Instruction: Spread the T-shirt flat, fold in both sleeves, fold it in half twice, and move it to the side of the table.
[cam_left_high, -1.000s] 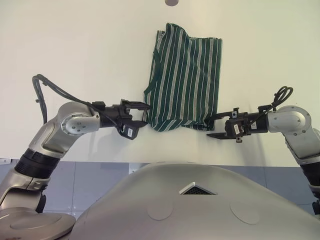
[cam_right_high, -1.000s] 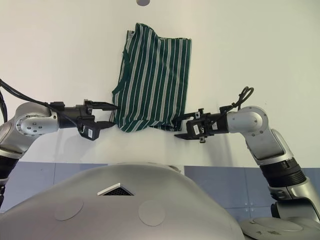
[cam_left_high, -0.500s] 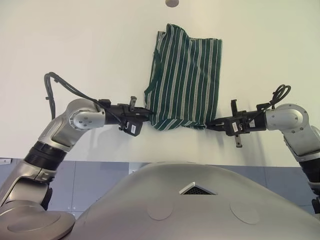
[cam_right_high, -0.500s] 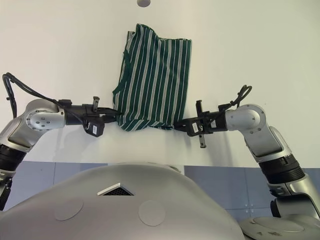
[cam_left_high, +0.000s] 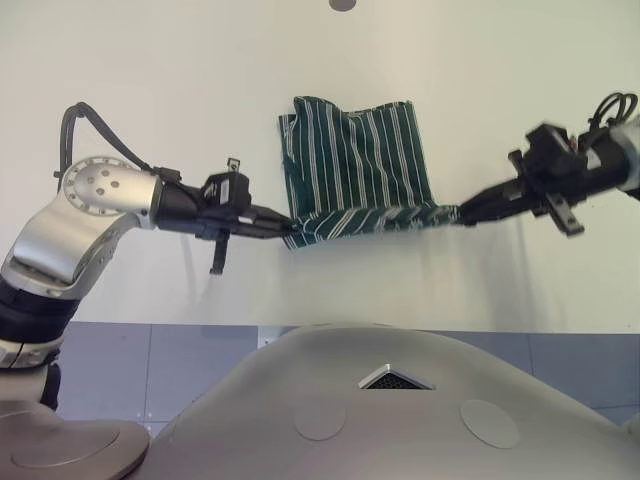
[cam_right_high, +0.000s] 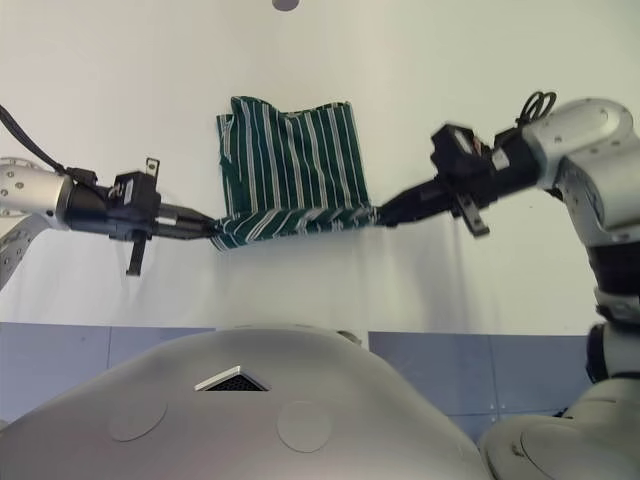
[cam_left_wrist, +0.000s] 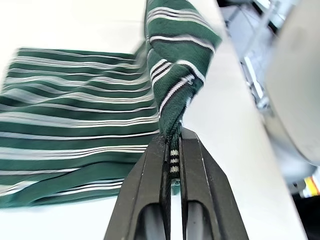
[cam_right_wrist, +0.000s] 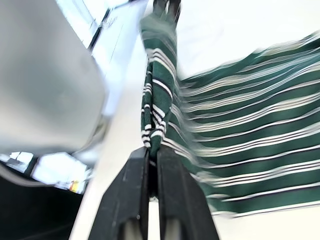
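My left tool (cam_left_high: 284, 226) and right tool (cam_left_high: 462, 213) are each clamped on a near corner of the T-shirt (cam_left_high: 355, 160). Its edge is taut between them, and the rest lies beyond on the desk (cam_left_high: 150, 100).

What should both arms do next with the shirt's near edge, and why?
Probably carry both corners together toward the far edge: the left gripper and right gripper are shut on the near corners of the T-shirt, holding that edge raised and taut, the rest on the table.
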